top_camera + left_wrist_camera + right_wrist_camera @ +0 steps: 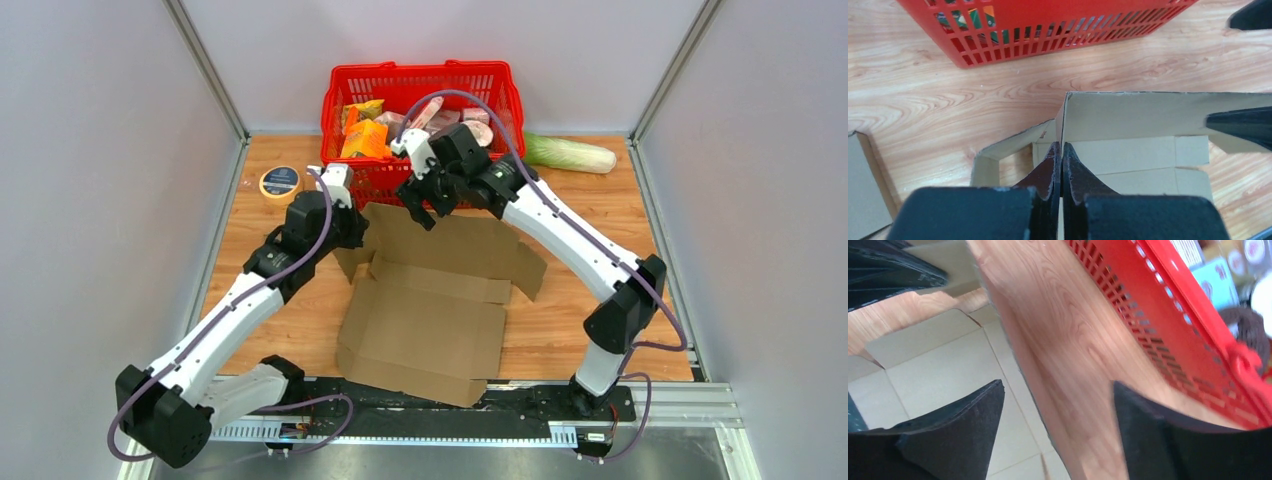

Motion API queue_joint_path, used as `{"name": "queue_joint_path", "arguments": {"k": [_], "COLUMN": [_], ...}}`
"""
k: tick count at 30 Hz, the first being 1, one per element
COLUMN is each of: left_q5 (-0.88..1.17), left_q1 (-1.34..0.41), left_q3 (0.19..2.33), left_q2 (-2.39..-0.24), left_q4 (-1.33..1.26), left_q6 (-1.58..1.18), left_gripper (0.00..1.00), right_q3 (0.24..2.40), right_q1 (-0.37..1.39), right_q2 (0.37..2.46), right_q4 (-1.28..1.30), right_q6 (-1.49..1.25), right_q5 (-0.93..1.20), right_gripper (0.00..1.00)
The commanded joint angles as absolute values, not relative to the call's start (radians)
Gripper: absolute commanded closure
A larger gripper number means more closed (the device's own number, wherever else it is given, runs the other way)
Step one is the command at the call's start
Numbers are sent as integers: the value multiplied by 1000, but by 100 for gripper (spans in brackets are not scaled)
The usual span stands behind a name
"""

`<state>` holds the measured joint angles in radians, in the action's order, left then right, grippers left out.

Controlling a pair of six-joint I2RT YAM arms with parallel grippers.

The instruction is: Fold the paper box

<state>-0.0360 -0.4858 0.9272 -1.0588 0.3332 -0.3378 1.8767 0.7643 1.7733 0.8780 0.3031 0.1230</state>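
The brown paper box (430,320) lies opened out on the wooden table, its back wall (1148,112) raised and its side flaps loose. At that wall's left end, my left gripper (355,228) is shut on the thin cardboard edge, which runs straight between the closed fingertips (1062,150). My right gripper (428,208) hangs open over the top of the back wall, just in front of the basket. In the right wrist view its two fingers (1057,390) stand wide apart, cardboard (938,365) on one side and table on the other, touching nothing.
A red basket (420,68) full of packaged goods stands right behind the box, close to both grippers (1048,30) (1168,305). A roll of tape (281,182) lies at the back left, a green vegetable (570,152) at the back right. Grey walls enclose the table.
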Motion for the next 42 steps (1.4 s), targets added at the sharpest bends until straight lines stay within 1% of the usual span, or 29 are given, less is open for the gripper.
{"name": "queue_joint_path", "arguments": {"k": [1,2,3,4,5,6,7,8,11,13,14,17,20,22,23,24,31,34,35,38,41,42], "left_q5": [-121,-127,-138,-141,-143,-141,-143,-144,-153,-144,-140,-123,-109,-106,-104,-101,-66,-60,-58,-64,-66,-66], "left_q1": [-495,-497,-497,-499,-499,-499,-500,-500,-506,-508,-508,-512,-522,-525,-526,-528,-534,-537,-537,-537,-538,-538], "left_q3": [851,833,828,825,824,822,824,825,816,813,813,813,808,798,781,775,718,704,703,706,707,704], "left_q2": [-960,-956,-954,-953,-953,-954,-957,-959,-950,-951,-953,-951,-936,-919,-911,-907,-881,-873,-871,-876,-879,-880], "left_q4": [218,204,204,203,201,202,204,206,195,190,190,189,190,186,178,172,133,120,114,123,121,120], "left_q6": [-439,-458,-466,-474,-482,-485,-486,-488,-489,-486,-485,-471,-448,-443,-440,-439,-474,-492,-491,-486,-485,-486], "left_gripper": [100,100,100,100,100,100,100,100,100,100,100,100,100,100,100,100,100,100,100,100,100,100], "right_q3": [1849,1842,1836,1824,1769,1720,1677,1605,1517,1486,1488,1479,1440,1413,1405,1399,1439,1437,1433,1402,1385,1381], "right_q1": [778,776,778,781,785,791,801,813,828,847,868,859,835,810,796,789,758,749,747,747,746,746], "right_q2": [1584,1560,1542,1499,1474,1441,1413,1376,1349,1338,1341,1347,1368,1396,1402,1408,1483,1499,1500,1497,1493,1488], "right_q4": [912,937,983,992,983,924,893,885,827,798,804,834,805,799,795,787,772,769,765,721,700,684], "right_q6": [-208,-301,-378,-517,-584,-653,-866,-981,-1283,-1366,-1437,-1596,-1672,-1745,-1768,-1788,-1812,-1825,-1841,-1844,-1839,-1836], "right_q5": [-168,-196,-201,-192,-142,-129,-133,-136,-30,-73,-162,-213,-262,-245,-247,-241,-245,-239,-226,-204,-195,-192], "right_gripper": [7,0,0,0,0,0,0,0,0,0,0,1,6,7,11,12,15,21,25,30,37,38]}}
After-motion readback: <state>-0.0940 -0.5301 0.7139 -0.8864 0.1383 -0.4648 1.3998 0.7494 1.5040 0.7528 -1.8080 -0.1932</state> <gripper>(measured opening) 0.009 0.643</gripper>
